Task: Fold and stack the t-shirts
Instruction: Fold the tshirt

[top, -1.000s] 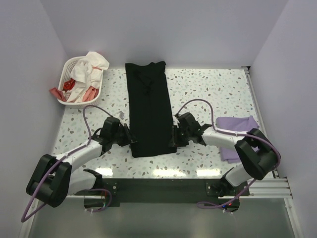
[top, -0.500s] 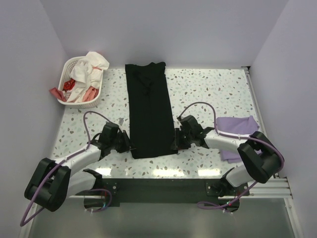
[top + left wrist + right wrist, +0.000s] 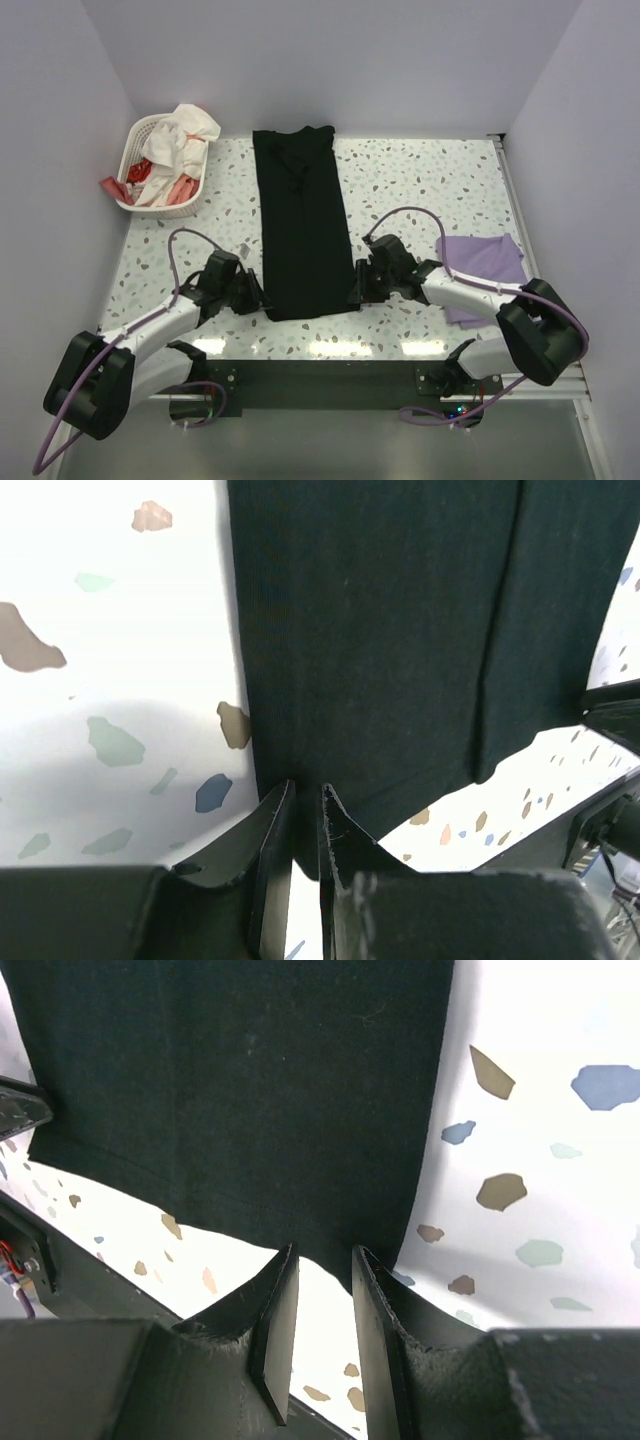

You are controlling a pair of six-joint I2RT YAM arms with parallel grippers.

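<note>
1. Black tee (image 3: 300, 230) lies flat down the middle of the speckled worktop (image 3: 420, 180), folded into a long strip.
2. Lavender tee (image 3: 485, 265) lies folded at the right edge.
3. Left gripper (image 3: 307, 788): jaws nearly closed at the near-left hem corner of the black tee.
4. Right gripper (image 3: 325, 1252): jaws narrowly parted around the near-right corner; I cannot tell if they grip it.

No text, label, brand, number or sign can be read in any of the views.
</note>
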